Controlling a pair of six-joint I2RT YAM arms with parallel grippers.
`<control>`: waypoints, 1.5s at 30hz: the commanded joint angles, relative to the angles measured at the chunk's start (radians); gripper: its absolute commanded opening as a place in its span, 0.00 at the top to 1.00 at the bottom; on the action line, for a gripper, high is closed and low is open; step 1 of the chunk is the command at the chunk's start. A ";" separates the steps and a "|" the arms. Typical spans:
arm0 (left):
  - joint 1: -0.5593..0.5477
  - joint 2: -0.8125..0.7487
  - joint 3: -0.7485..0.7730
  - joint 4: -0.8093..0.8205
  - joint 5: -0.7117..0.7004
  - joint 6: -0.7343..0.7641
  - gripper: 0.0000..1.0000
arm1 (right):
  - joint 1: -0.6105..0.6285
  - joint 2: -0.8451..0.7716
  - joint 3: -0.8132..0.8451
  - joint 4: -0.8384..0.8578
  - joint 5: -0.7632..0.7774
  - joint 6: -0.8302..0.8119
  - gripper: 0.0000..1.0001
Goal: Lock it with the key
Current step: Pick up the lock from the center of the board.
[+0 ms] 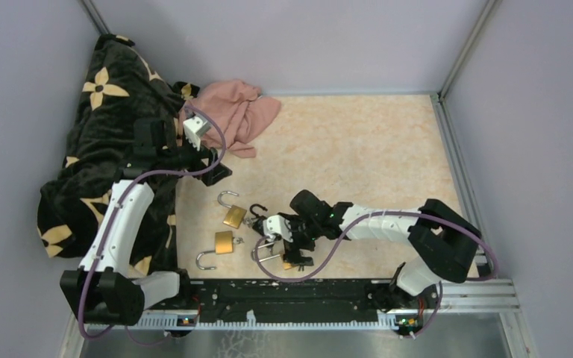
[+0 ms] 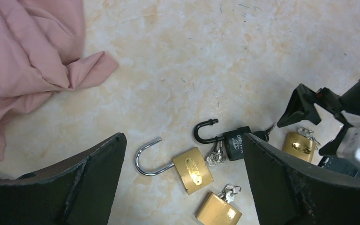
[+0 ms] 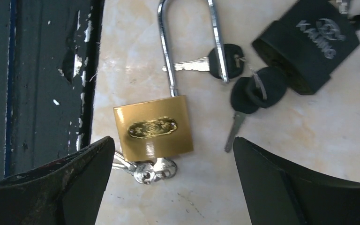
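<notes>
Several padlocks lie near the table's front. In the right wrist view a brass padlock (image 3: 153, 127) with a long open shackle has silver keys (image 3: 147, 172) at its base. Black-headed keys (image 3: 258, 89) and a black padlock (image 3: 307, 42) lie beside it. My right gripper (image 3: 173, 187) is open and hovers just above this brass padlock, also seen from above (image 1: 296, 242). My left gripper (image 2: 183, 187) is open and empty, high over another open brass padlock (image 2: 194, 169), a second brass one (image 2: 218, 211) and the black padlock (image 2: 236, 142). From above, the left gripper (image 1: 213, 170) is near the cloths.
A pink cloth (image 1: 231, 112) and a dark flowered blanket (image 1: 112, 127) are heaped at the back left. The black base rail (image 3: 37, 75) runs close beside the right gripper's padlock. Grey walls enclose the table.
</notes>
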 commanded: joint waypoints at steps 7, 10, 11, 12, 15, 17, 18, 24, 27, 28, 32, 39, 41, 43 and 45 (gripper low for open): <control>0.002 -0.012 -0.037 -0.105 0.053 0.059 0.01 | 0.086 0.082 0.037 -0.006 0.037 -0.076 0.03; 0.002 -0.015 -0.040 -0.104 0.057 0.056 0.01 | 0.094 0.118 0.045 -0.002 0.066 -0.074 0.08; 0.002 -0.014 -0.042 -0.104 0.056 0.055 0.01 | 0.099 0.129 0.048 -0.003 0.083 -0.073 0.11; 0.002 -0.014 -0.043 -0.106 0.056 0.055 0.01 | 0.104 0.137 0.051 -0.005 0.103 -0.071 0.13; 0.002 -0.018 -0.046 -0.109 0.049 0.055 0.01 | 0.117 0.152 0.050 -0.017 0.141 -0.072 0.14; 0.002 -0.018 -0.048 -0.109 0.050 0.055 0.01 | 0.119 0.153 0.049 -0.027 0.145 -0.073 0.15; 0.002 -0.019 -0.048 -0.109 0.054 0.056 0.01 | 0.120 0.153 0.051 -0.038 0.137 -0.073 0.16; 0.002 -0.017 -0.037 -0.121 0.070 0.054 0.01 | 0.119 0.176 0.091 -0.116 0.085 -0.009 0.39; 0.002 -0.021 -0.035 -0.135 0.074 0.062 0.01 | 0.121 0.181 0.089 -0.136 0.090 0.025 0.53; 0.002 -0.022 -0.037 -0.141 0.073 0.068 0.01 | 0.121 0.178 0.086 -0.135 0.097 0.036 0.58; 0.002 -0.016 -0.051 -0.163 0.061 0.110 0.02 | 0.120 0.135 0.068 -0.082 0.110 0.077 0.74; 0.001 -0.024 -0.080 -0.261 0.022 0.260 0.08 | 0.119 -0.039 -0.078 0.194 0.153 0.173 1.00; -0.007 -0.039 -0.121 -0.281 0.001 0.361 0.09 | 0.117 -0.085 -0.130 0.291 0.169 0.199 1.00; -0.025 -0.049 -0.164 -0.282 -0.029 0.427 0.16 | 0.107 -0.120 -0.175 0.369 0.171 0.228 1.00; -0.069 -0.036 -0.182 -0.289 -0.052 0.433 0.22 | 0.097 -0.146 -0.209 0.432 0.172 0.253 1.00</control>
